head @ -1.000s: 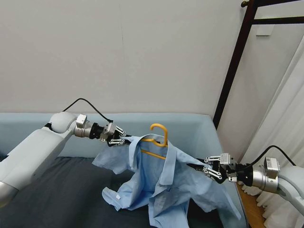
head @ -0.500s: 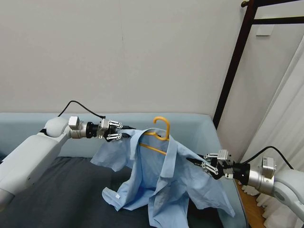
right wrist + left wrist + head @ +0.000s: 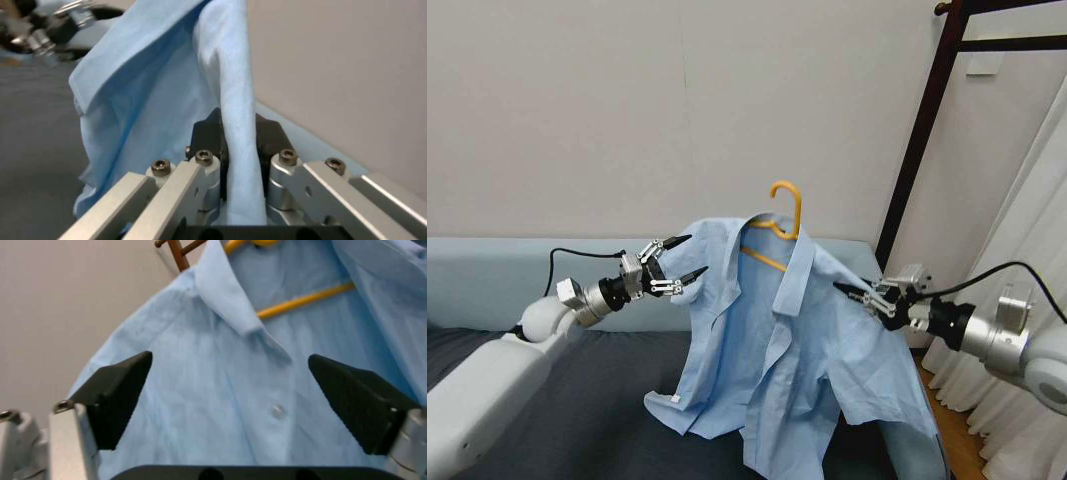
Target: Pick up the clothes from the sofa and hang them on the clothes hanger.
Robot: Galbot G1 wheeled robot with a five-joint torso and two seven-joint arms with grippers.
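Head view. The shirt (image 3: 777, 340), buttoned open over a yellow hanger (image 3: 784, 205), now hangs higher than a second ago, when it sagged low over the sofa (image 3: 487, 262). The left pincer (image 3: 683, 256), then clamped on the shirt's shoulder, has let go and stands wide just beside that shoulder. The right pincer (image 3: 864, 296) alone carries the load, closed on the other shoulder. The dark wooden rack (image 3: 917, 150) stands to the right, well apart from the hanger's hook. The lift is still under way; the carry to the rack remains.

Left wrist view. The pads (image 3: 120, 390) of the left pincer (image 3: 230, 360) are spread wide, with nothing between them. The shirt's collar and front lie beyond, with the hanger bar above them.

Right wrist view. The right pincer (image 3: 237, 145) is pinched narrow on a fold of the shirt. The cloth drapes away toward the sofa seat. With a single hold, the shirt could slip or swing on the hanger.
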